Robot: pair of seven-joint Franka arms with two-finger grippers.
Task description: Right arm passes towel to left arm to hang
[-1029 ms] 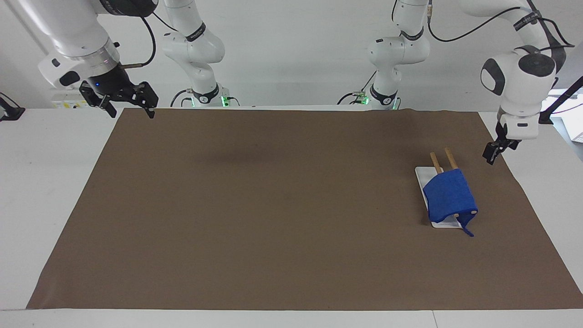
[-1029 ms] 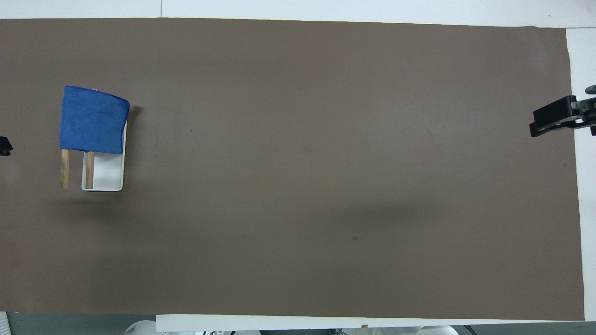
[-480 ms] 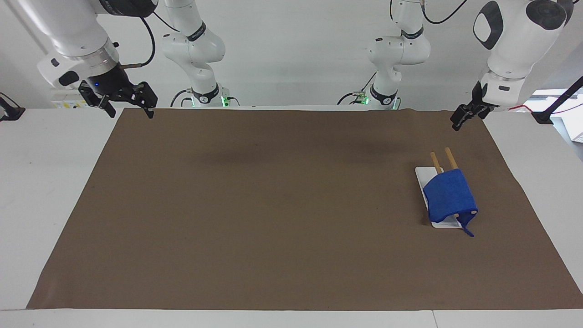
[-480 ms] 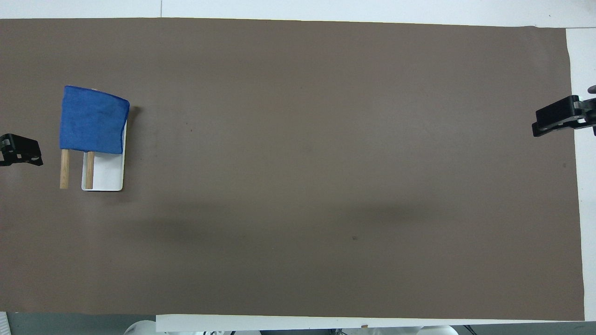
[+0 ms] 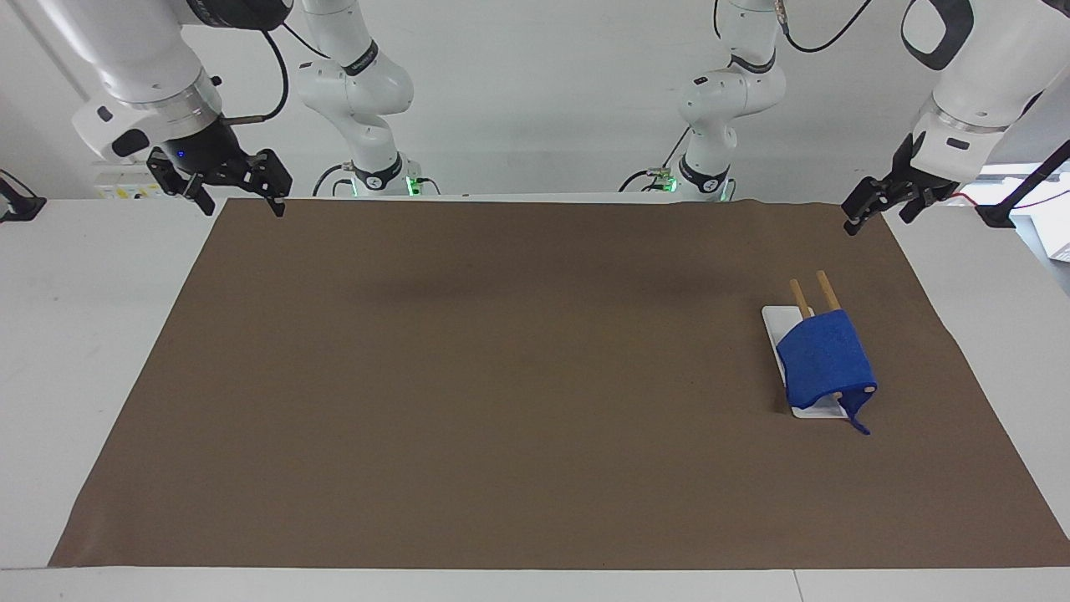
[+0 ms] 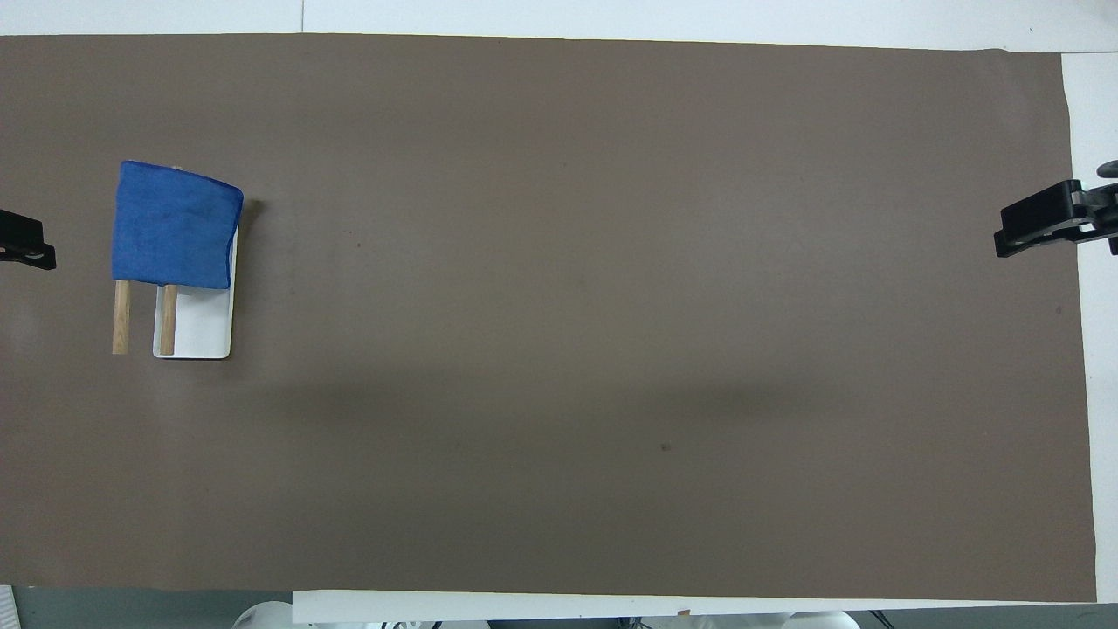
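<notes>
The blue towel hangs draped over the two wooden bars of a small rack with a white base, toward the left arm's end of the table. It also shows in the overhead view. A short tail hangs from its corner. My left gripper is open and empty, raised over the mat's corner by the robots, apart from the rack; only its tip shows in the overhead view. My right gripper, with a blue wrist light, is open and empty, raised over the mat's corner at the right arm's end, and waits.
A big brown mat covers most of the white table. The rack's white base and bare bar ends point toward the robots.
My left gripper has risen from beside the rack's bars and swung up over the mat's corner by the robots. The towel stays on the rack. The right arm has barely moved.
</notes>
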